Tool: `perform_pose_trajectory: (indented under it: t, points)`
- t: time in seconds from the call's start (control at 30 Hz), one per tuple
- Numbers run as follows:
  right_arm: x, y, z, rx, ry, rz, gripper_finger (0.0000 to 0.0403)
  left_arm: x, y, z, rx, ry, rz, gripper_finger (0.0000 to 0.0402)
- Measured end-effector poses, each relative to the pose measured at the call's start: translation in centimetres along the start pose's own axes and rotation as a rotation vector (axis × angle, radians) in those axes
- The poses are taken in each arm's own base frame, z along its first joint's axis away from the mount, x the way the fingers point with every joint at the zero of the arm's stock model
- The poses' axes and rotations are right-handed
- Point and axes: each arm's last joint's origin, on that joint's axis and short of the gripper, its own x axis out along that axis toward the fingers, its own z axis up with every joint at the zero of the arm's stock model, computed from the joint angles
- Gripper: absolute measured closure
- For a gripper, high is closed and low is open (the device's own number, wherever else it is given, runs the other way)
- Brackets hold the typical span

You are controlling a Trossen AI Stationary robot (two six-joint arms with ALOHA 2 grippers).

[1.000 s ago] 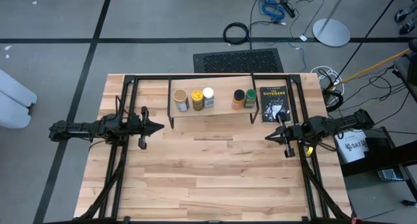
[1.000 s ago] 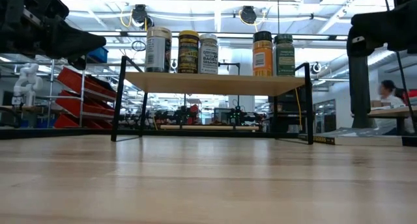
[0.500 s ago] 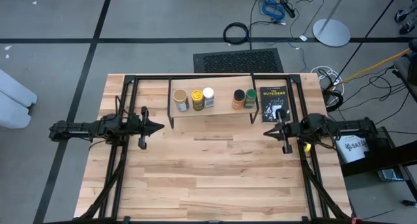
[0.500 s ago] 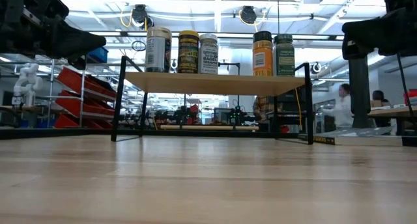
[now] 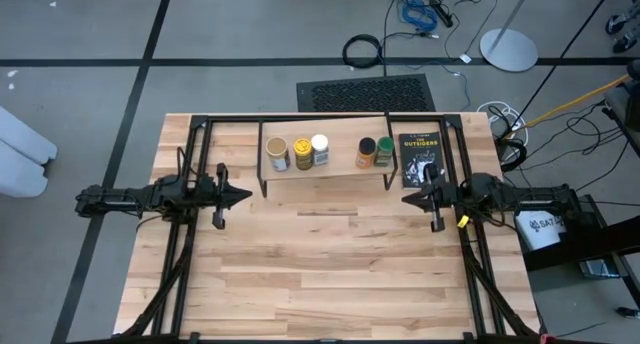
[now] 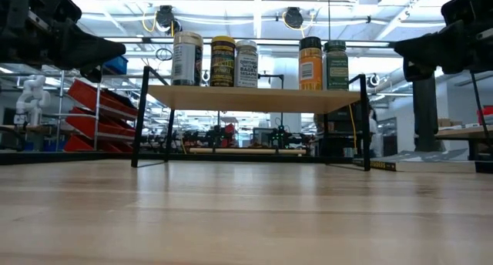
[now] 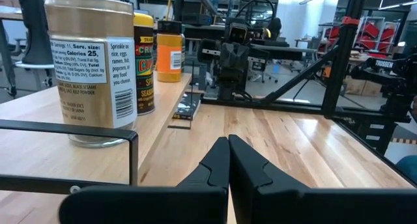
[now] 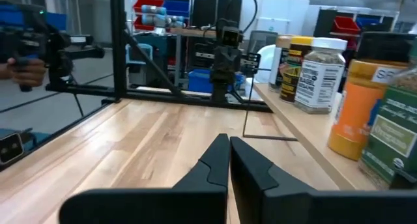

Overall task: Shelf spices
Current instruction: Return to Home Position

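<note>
All five jars (image 5: 303, 151) stand upright on the shelf (image 5: 335, 171), three grouped toward its left end and two toward its right end; none is left on the bench (image 5: 320, 274) in front of it. Over the last second my right hand (image 5: 424, 195) has moved slightly inward, toward the shelf. It now hangs just off the shelf's right end, in front of the book (image 5: 420, 154), fingers pressed together on nothing. My left hand (image 5: 245, 195) has not moved: it hangs off the shelf's left end, likewise clenched and empty, so the two hands face each other across the shelf front. I judge the shelving finished, with only the right arm's move to rest remaining. With nothing carried, the one risk is clipping the shelf leg or the book.
</note>
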Motion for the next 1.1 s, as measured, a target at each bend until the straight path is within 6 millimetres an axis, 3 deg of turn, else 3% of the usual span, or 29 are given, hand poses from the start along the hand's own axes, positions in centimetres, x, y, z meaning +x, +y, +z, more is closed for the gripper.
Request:
perform_pose_trajectory:
  t: [0.57,1.1]
  points:
    - [0.01,0.42,-0.06,0.068,0.007,0.044,0.0403,0.00,0.00,-0.05,-0.011,0.005,-0.002,0.0400]
    - [0.01,0.38,-0.12,0.015,0.015,-0.014,0.0403,0.00,-0.02,-0.07,-0.010,0.008,-0.008,0.0400]
